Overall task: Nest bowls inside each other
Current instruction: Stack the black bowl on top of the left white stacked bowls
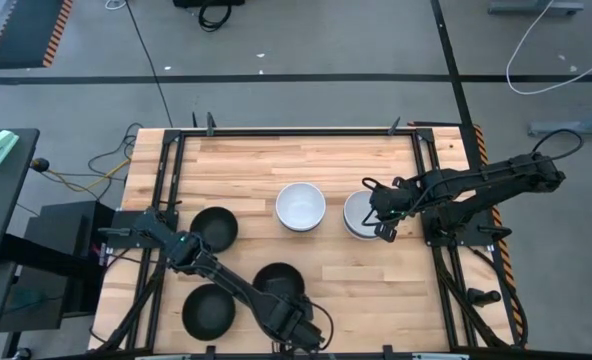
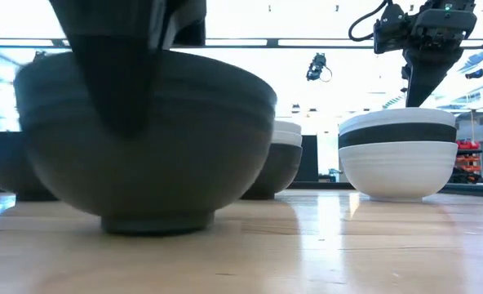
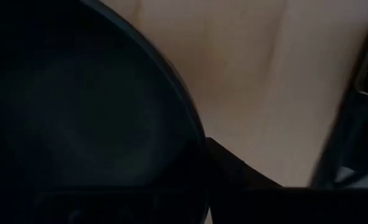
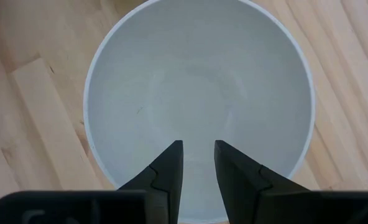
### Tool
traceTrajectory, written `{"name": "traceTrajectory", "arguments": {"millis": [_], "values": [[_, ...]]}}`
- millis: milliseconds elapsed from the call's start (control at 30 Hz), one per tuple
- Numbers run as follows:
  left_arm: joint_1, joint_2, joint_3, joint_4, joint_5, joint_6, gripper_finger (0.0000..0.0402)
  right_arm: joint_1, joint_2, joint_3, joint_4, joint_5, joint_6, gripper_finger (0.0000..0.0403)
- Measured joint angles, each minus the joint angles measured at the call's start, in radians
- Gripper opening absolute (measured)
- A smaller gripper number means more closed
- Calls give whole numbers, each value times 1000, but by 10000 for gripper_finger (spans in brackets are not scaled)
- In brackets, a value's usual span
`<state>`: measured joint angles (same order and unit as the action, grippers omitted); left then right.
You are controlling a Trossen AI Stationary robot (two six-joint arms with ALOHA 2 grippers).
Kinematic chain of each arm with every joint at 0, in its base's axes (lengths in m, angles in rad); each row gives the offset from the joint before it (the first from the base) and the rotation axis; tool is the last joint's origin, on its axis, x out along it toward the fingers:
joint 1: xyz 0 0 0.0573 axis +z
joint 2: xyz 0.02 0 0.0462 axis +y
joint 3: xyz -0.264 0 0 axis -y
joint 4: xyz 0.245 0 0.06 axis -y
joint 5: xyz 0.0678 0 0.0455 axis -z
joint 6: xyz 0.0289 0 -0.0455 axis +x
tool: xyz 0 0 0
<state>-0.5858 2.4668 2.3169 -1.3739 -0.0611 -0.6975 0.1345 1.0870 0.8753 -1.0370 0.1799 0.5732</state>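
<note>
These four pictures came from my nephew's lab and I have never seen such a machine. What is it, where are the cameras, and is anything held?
It is a robot with two dark arms at a wooden table, each ending in a two-finger gripper. One camera looks straight down, one sits at table height, one rides on each wrist. On the table stand black bowls, a white bowl and a white-topped stack of bowls. The left gripper is shut on the rim of a black bowl near the front edge. The right gripper hovers open above the stack, holding nothing.
</note>
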Motion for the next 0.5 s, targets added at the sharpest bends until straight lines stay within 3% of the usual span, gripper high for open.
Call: {"name": "traceTrajectory", "arguments": {"millis": [300,500], "values": [[1,6,-2,-164,-109,2,11,0,0,0,0,10,0,100],[16,6,-2,-198,-121,3,11,0,0,0,0,11,0,100]]}}
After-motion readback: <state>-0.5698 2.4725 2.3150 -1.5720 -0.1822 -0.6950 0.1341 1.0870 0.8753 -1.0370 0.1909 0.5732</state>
